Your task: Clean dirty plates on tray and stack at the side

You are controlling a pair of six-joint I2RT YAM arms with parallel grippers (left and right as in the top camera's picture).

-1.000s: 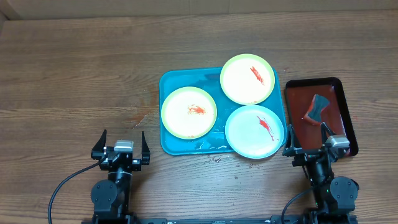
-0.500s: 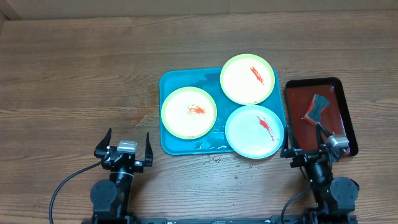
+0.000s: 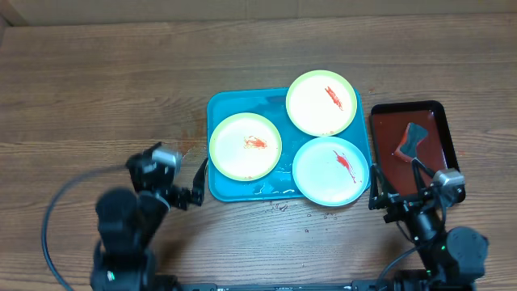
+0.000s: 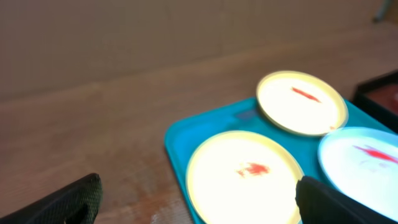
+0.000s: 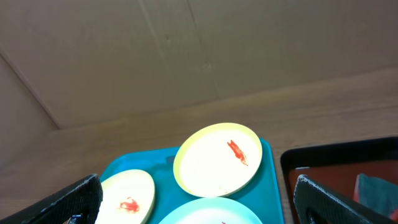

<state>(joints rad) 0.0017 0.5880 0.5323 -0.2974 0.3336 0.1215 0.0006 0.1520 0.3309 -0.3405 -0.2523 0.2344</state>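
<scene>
The left wrist view is soft. Just ahead of the left pincer [image 4: 198, 208] the near yellow-green plate [image 4: 242, 177] runs off the bottom edge; to its right the pale plate [image 4: 364, 165] and red tray [image 4: 378, 94] are cut by the side edge. Ahead of the right pincer [image 5: 200, 202] only the pale plate's far rim shows; rightward, a grey thing [image 5: 376, 185] on the red tray is cropped. Overhead, the left arm [image 3: 121, 222] is blurred

Plates [image 3: 245, 146] fill the tray [image 3: 223, 108] — open table [image 3: 97, 89] left, red tray [image 3: 440, 133] crowding the right.
</scene>
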